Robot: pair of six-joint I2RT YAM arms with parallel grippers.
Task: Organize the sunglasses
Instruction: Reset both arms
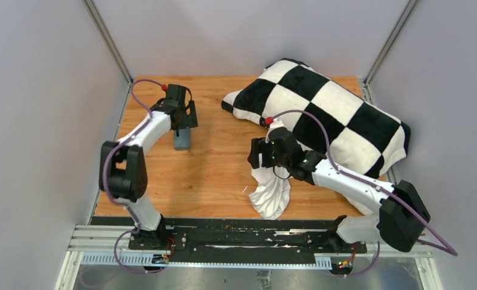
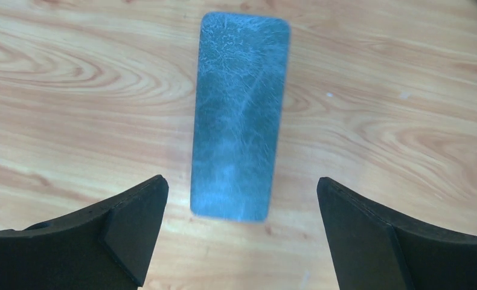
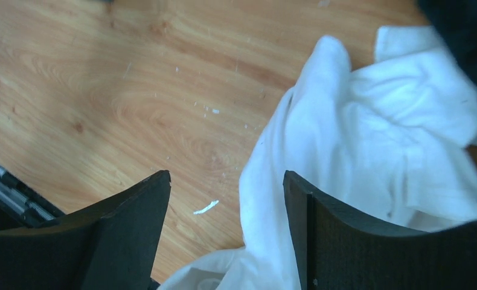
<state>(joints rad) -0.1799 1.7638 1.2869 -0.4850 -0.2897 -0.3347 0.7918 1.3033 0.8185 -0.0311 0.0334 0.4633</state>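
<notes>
- Between the wide-spread fingers of our left gripper [image 2: 239, 190] nothing is held. The jaws stand far apart, one at 9 o'clock and one at 3 o'clock in the left wrist view.
- Straight ahead of those fingers, at 12 o'clock, lies a grey-blue, rounded-rectangle hard case [image 2: 239, 115]. It is closed and flat on the light wooden table top [image 1: 218, 169].
- The case's long axis runs from 6 to 12 o'clock, tipped slightly toward 1, so our jaws straddle its narrow width. We judge that a straight descent would bracket its near end.
- Our right gripper [image 3: 226, 181] is parted about three-quarters and grips nothing. Its 3 o'clock finger hangs over the edge of a crumpled white fabric cloth [image 3: 369, 139].
- The cloth spreads from 1 to 5 o'clock of that gripper. Beyond it, at 1 o'clock in the top view, rests a black-and-white chequered soft cushion [image 1: 326, 109].
- We cannot find the sunglasses in any view. Whether they sit inside the closed case, under the cloth or elsewhere, we cannot tell.
- Our left arm is clearly the nearer one to the case, and our right the nearer to the cloth. We judge that the coming move depends on which of the two hides the pair.
</notes>
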